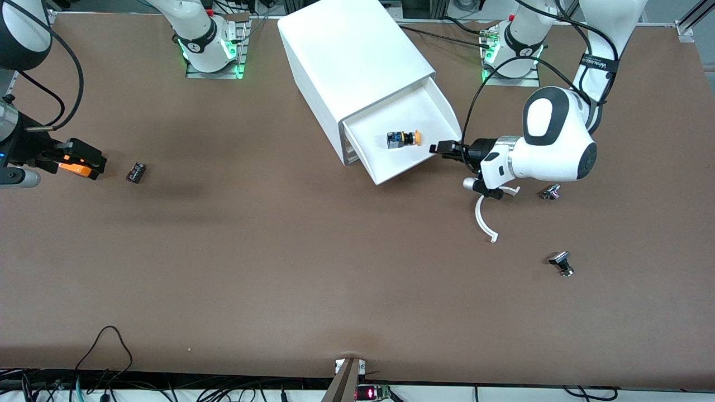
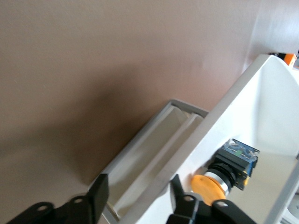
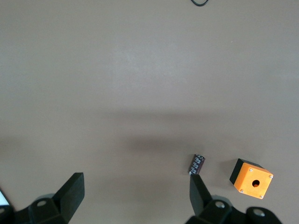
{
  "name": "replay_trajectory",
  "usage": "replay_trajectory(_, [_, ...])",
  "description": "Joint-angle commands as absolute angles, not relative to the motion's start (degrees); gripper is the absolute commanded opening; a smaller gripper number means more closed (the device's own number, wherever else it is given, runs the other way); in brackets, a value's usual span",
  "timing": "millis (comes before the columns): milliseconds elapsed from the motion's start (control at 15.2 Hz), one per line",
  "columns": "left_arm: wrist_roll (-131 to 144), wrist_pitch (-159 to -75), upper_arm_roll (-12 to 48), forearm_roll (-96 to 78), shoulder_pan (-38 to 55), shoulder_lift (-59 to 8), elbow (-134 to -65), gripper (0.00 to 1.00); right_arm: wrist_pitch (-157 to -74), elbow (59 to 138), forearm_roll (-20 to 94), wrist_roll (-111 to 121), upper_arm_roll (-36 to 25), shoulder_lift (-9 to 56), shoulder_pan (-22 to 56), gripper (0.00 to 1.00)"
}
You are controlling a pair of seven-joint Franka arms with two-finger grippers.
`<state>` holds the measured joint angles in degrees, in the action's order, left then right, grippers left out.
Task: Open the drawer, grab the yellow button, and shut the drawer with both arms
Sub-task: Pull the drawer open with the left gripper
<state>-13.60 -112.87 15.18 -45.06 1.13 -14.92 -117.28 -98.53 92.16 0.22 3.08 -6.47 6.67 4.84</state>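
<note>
Just beside left jaws: button [image 1: 403,138] (drawered)

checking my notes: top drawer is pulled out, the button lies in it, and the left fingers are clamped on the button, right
Not quite. The drawer is pulled out and the button lies in it, but the left gripper holds nothing: its fingers stand open around the drawer's front edge, apart from the button. The left wrist view shows it.

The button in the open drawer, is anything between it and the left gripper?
No: one finger is right beside the button. The left gripper sits at the drawer's front corner, open over the side wall, with the button lying inside it.
</note>
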Motion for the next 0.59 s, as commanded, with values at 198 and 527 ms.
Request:
replay_trajectory(198, [-12.39, -125.92, 15.38, -43.95, -2.97, -10.91, -118.30, 1.00, -99.32, 91.76, -0.53, 3.78, -6.50, 9.66, 11.67, 1.00])
replay_trajectory(527, [-12.13, -130.17, 14.77, -43.68, -6.14, -6.69, -118.56, 1.00, -100.54, 91.58, 5.95, 2.81, -6.33, 11.07, 20.02, 1.00])
